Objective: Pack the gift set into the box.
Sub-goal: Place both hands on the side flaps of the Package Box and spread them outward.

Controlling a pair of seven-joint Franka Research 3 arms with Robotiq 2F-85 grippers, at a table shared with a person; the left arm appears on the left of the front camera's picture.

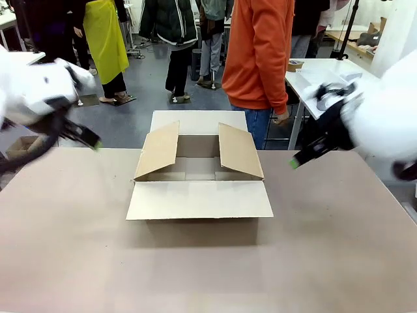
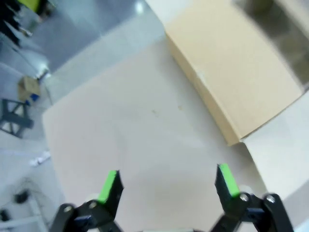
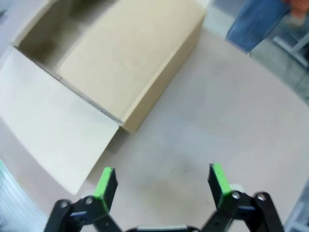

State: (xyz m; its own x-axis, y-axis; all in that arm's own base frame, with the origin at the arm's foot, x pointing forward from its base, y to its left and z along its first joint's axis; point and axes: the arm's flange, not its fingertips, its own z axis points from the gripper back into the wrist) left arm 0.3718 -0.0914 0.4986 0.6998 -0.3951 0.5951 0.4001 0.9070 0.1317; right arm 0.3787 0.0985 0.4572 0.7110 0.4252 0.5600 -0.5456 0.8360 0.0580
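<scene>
On table [image 1: 339, 261], box [image 1: 199, 199] (flaps open) between left fingers [image 2: 110, 186] and right fingers [image 3: 217, 180], both spread wide, well clear.

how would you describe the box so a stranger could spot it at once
Look at the big tan table. In its middle stands a brown cardboard box, top flaps spread open. It is the only one on the table; a smaller carton sits on the floor.

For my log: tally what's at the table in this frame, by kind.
box, flaps open: 1
grippers, both open: 2 (left gripper, right gripper)
person at the far side: 1
Total: 4
</scene>
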